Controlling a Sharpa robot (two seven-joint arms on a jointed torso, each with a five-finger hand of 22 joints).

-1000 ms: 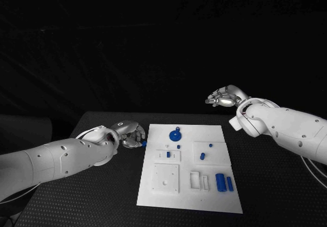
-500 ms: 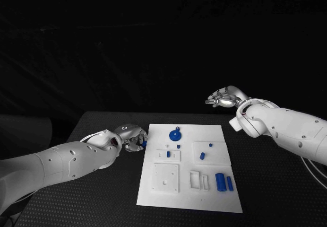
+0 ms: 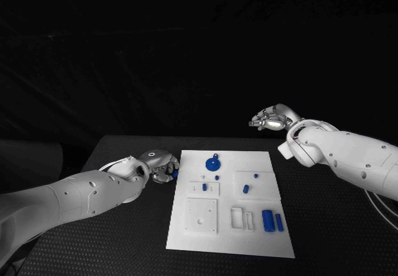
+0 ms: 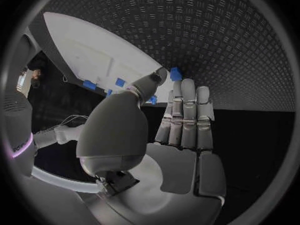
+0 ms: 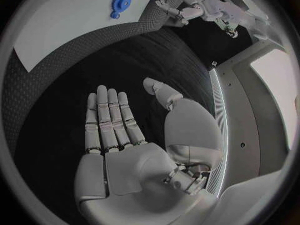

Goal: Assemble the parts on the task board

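**Left hand reaches for a blue part at the board's edge; right hand raised and bare**

The left hand [image 3: 159,171] sits at the left edge of the white board [image 3: 207,230], near its far corner. In the left wrist view its thumb and fingertips [image 4: 187,92] are still apart, just short of a small blue part [image 4: 175,74], with the other fingers straight and side by side.

The right hand [image 3: 271,119] is lifted beyond the far right corner of the board, well apart from it. Its palm is flat, fingers [image 5: 111,115] stretched out, holding nothing.

The board lies in the middle of the black counter [image 3: 332,230]. On it are a round blue gear [image 3: 213,165] at the far end, two blue cylinders [image 3: 273,221] side by side near the right edge, and four smaller blue pieces [image 3: 246,188] around the middle, some standing in raised white blocks.
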